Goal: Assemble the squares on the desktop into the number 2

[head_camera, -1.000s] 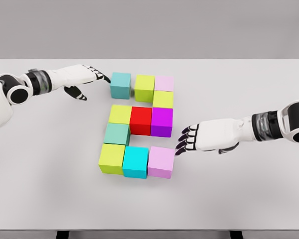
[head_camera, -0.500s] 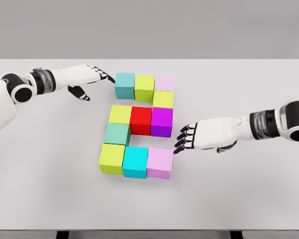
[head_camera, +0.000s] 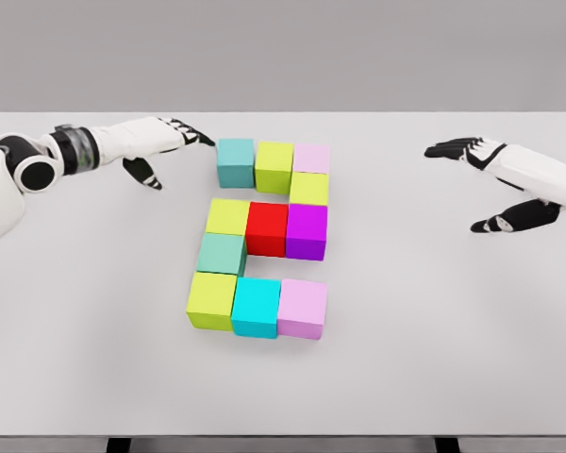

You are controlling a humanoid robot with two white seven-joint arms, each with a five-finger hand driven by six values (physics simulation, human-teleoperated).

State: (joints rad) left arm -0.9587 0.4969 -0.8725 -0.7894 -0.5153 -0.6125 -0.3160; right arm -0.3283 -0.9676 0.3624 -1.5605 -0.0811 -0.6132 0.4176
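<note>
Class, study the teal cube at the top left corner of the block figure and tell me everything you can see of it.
The teal cube is a plain, matte, solid-coloured block, its top lighter than its front face. It sits upright and flat on the white table, forming the left end of the figure's top row, pressed against the yellow-green cube on its right. The left hand reaches toward its upper left corner; whether the fingertips touch it cannot be told.

Cubes: eleven coloured cubes at frame centre on a white table (head_camera: 434,359), forming a blocky 2.
Top row: teal cube (head_camera: 235,161), lime cube (head_camera: 274,167), pink cube (head_camera: 310,158), touching.
Middle row: yellow cube (head_camera: 227,216), red cube (head_camera: 266,228), magenta cube (head_camera: 307,230).
Bottom row: cyan cube (head_camera: 257,307) between a lime and a lilac cube (head_camera: 302,308).
Left hand (head_camera: 160,143): upper left, fingers spread, fingertips just beside the teal cube.
Right hand (head_camera: 495,179): upper right, fingers spread, well apart from the cubes.
</note>
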